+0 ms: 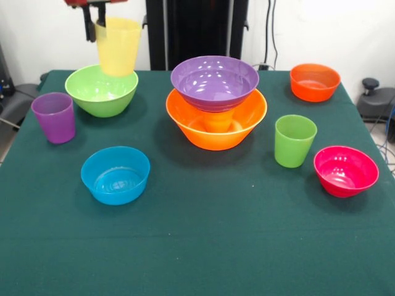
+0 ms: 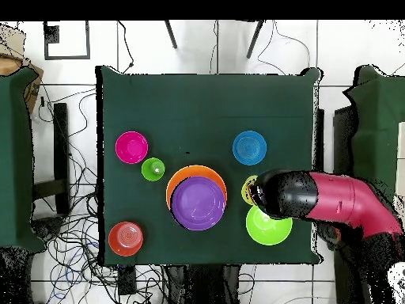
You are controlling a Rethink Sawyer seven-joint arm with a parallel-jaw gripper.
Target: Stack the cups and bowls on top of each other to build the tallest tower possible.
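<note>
My gripper (image 1: 96,23) is shut on the rim of the pale yellow cup (image 1: 118,47) and holds it in the air over the light green bowl (image 1: 102,90). In the overhead view only a sliver of that cup (image 2: 250,188) shows beside the arm (image 2: 332,202). The tower stands mid-table: the large orange-yellow bowl (image 1: 216,126) holds an upright orange cup (image 1: 219,119), and the purple bowl (image 1: 215,82) rests on it. The purple cup (image 1: 54,117), blue bowl (image 1: 115,174), green cup (image 1: 294,140), pink-red bowl (image 1: 345,171) and orange-red bowl (image 1: 315,81) stand apart on the cloth.
The table is covered by a dark green cloth (image 1: 203,246). The black pedestal (image 1: 196,31) rises behind the tower. In the overhead view, cables (image 2: 71,237) lie on the floor beside the table and other green tables (image 2: 16,158) stand at both sides.
</note>
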